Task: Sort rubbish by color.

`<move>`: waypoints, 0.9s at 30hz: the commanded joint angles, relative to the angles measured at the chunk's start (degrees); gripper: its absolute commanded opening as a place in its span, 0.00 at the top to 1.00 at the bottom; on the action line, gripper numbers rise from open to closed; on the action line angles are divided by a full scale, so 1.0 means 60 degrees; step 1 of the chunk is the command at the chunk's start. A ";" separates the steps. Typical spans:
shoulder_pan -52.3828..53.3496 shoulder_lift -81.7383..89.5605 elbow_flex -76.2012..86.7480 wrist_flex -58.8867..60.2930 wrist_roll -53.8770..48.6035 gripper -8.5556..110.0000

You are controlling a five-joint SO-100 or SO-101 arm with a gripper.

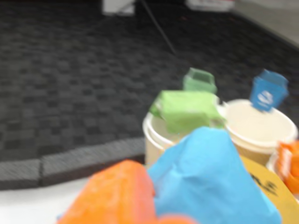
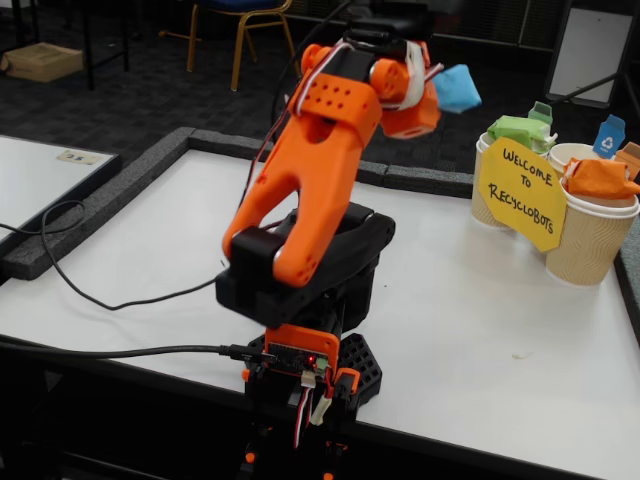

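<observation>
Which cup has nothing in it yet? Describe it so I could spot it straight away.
Find the yellow welcome sign at the white table's far right edge in the fixed view; three paper cups stand behind it. The empty cup is the back one with the small blue tag. Its neighbours are filled: one holds a green lump, the other an orange lump.

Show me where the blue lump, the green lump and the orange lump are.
blue lump (image 2: 458, 88): fixed view, middle of the lump held in the gripper (image 2: 440, 95).
green lump (image 1: 187, 110): wrist view, its top face.
orange lump (image 2: 598, 178): fixed view, its middle.
</observation>
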 commanded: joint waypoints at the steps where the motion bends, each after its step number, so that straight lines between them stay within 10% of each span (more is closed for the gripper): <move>1: 0.0498 0.0894 -0.0146 0.0381 0.0439 0.93; 27: 0.1992 -0.3047 -0.2212 -0.2007 0.1348 0.93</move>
